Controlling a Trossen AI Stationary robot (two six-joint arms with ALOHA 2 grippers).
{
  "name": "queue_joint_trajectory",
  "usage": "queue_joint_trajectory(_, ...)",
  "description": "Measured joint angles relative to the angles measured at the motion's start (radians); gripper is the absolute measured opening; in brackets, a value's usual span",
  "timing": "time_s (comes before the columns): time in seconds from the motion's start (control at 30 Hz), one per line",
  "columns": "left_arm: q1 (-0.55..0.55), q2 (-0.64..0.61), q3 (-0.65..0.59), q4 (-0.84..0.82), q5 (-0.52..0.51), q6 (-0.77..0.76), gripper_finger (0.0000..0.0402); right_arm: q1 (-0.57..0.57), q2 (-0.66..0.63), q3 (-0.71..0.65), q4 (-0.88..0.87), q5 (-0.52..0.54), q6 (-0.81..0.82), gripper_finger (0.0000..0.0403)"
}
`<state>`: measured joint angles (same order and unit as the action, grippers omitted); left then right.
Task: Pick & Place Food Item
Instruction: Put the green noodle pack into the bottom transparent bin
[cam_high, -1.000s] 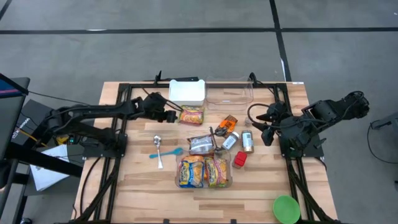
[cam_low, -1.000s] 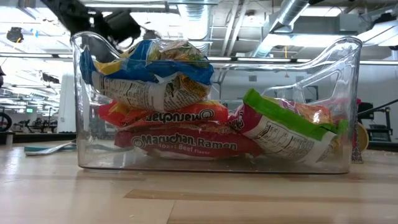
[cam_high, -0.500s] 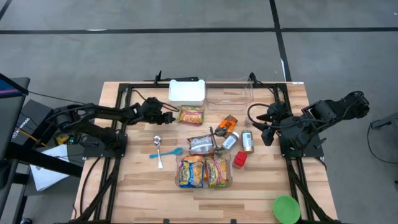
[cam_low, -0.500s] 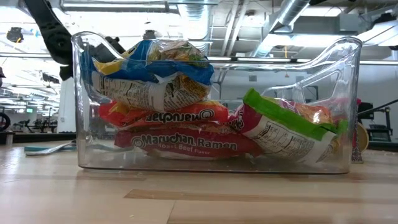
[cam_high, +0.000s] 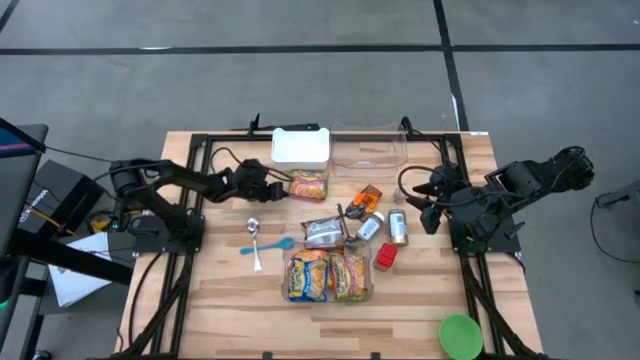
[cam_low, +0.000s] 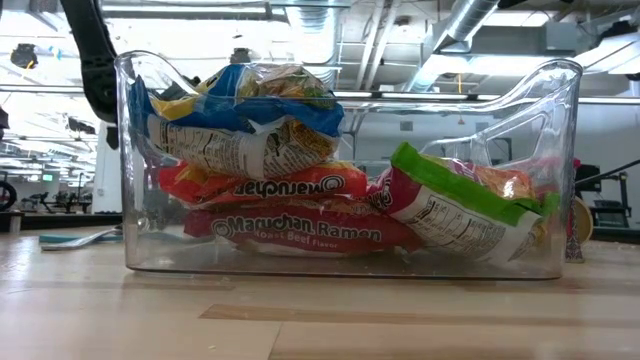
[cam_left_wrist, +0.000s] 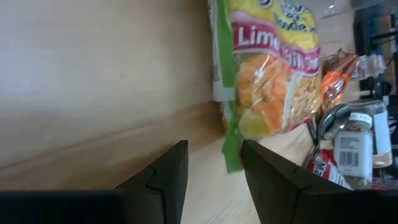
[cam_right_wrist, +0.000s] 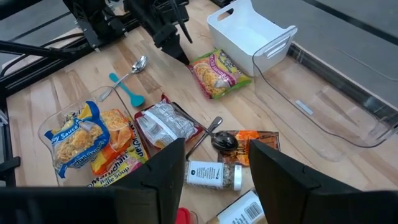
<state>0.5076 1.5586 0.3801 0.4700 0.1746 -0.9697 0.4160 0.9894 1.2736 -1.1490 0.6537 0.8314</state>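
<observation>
Left gripper (cam_high: 278, 186), fingers spread with a green-edged packet corner between their tips, low over the wooden table (cam_high: 230, 310) and level with the ramen packet (cam_high: 308, 185), which lies flat just beside the fingertips on their 3 o'clock side in the high view; the packet's near corner appears to be against the right-hand finger. The open stance and the line-up on the packet's near edge suggest an approach to a grasp, not a carry. The right gripper (cam_high: 415, 193), likewise parted but empty, waits at about 2 o'clock of the table's middle, clear of the clutter. Three bins explain the layout. A clear tub (cam_high: 368, 150) stands empty at 12 o'clock. A white bin (cam_high: 300, 147), also empty, sits at 11 o'clock, directly beyond the packet. A second clear tub (cam_high: 328, 275) at 6 o'clock already holds several noodle packs, so it is probably the sorting destination for this kind of item. The packet rests between the white bin and the central clutter, printed face up. Its long axis seems to run from 9 to 3 o'clock, so one short, green-edged end points at the left gripper, an edge the fingers could close over. Smaller items lie apart from it: a silver pouch (cam_high: 324, 232), spice jars (cam_high: 398, 228) and a teal spoon (cam_high: 265, 246).
</observation>
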Motion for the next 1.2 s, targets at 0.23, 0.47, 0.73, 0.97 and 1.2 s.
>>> queue_joint_trajectory(0.23,0.000,0.018,0.003,0.029,0.014,0.001,0.0147,0.000,0.000,0.000,-0.004,0.001,0.000,0.0171)
queue_joint_trajectory(0.47,0.000,0.018,0.002,0.026,0.016,0.018,0.0128,0.000,0.000,-0.011,-0.004,0.001,0.000,0.0171)
queue_joint_trajectory(0.73,0.000,0.019,0.001,0.029,0.007,0.020,0.0093,0.001,0.000,-0.068,0.030,-0.004,0.033,0.0171)
queue_joint_trajectory(0.97,0.000,0.021,0.000,0.049,0.002,0.022,0.0090,0.002,0.000,-0.068,0.071,-0.005,0.025,0.0171)
queue_joint_trajectory(1.2,0.000,0.021,0.000,0.048,0.002,0.021,0.0090,0.002,0.000,-0.068,0.093,-0.006,0.007,0.0171)
